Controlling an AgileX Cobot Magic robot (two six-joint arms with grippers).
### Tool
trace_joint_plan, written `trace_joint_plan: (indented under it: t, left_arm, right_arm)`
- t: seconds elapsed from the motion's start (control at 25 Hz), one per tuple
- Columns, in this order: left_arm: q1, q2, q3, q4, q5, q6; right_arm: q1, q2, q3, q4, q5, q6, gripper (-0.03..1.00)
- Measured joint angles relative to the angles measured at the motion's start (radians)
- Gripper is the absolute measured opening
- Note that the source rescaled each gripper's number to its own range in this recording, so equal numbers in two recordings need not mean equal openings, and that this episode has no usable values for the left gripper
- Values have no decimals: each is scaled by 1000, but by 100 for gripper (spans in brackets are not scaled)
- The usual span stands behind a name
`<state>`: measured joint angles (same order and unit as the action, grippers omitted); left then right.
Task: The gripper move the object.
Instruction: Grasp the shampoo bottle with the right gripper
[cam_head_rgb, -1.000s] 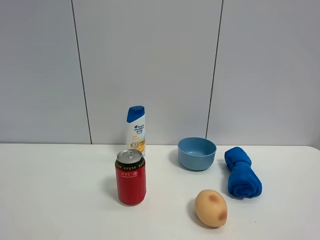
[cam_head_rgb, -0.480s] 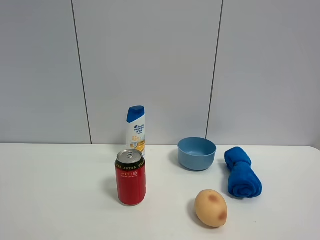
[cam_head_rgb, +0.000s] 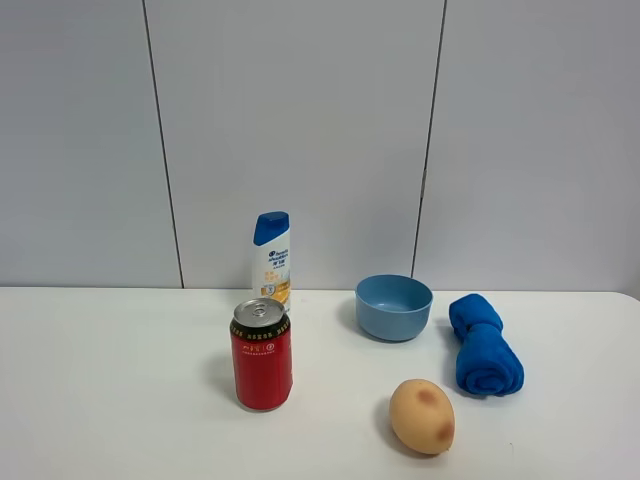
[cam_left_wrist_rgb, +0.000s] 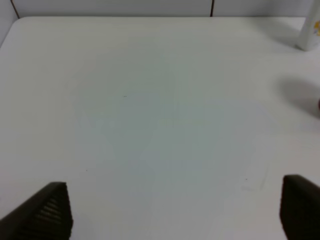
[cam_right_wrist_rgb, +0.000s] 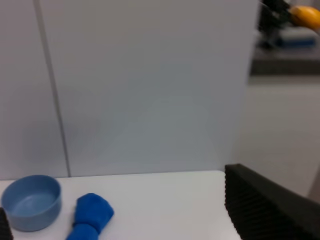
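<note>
**Mia:** Where is the shampoo bottle (cam_head_rgb: 272, 258)?

**Tom:** It stands straight up by the back edge of the table (cam_head_rgb: 100, 380), a bit left of the middle. It is white with a blue cap.

**Mia:** What is near it?

**Tom:** A red can (cam_head_rgb: 261, 355) stands just in front of it, closer to the front edge. A blue bowl (cam_head_rgb: 394, 306) sits to the right, and a rolled blue towel (cam_head_rgb: 484, 345) lies nearer the right edge. A potato (cam_head_rgb: 421, 416) lies by the front edge.

**Mia:** Is a gripper holding the bottle?

**Tom:** No. The left gripper (cam_left_wrist_rgb: 175, 212) has its two fingers wide apart over bare table, with nothing between them. The bottle is well apart from it.

**Mia:** And the other one?

**Tom:** The right gripper (cam_right_wrist_rgb: 135, 220) is spread wide too and holds nothing. The bowl and towel are well apart from it.
</note>
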<state>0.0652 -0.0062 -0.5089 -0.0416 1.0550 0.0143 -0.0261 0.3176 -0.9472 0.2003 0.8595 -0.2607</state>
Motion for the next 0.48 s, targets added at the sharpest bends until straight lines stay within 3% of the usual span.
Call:
trace_joint_plan:
  t: [0.2, 0.48]
  left_arm:
    - [0, 0, 0, 0, 0, 0]
    - [0, 0, 0, 0, 0, 0]
  right_arm:
    - [0, 252, -125, 278, -45, -246, 78]
    - [0, 594, -154, 661, -73, -506, 78]
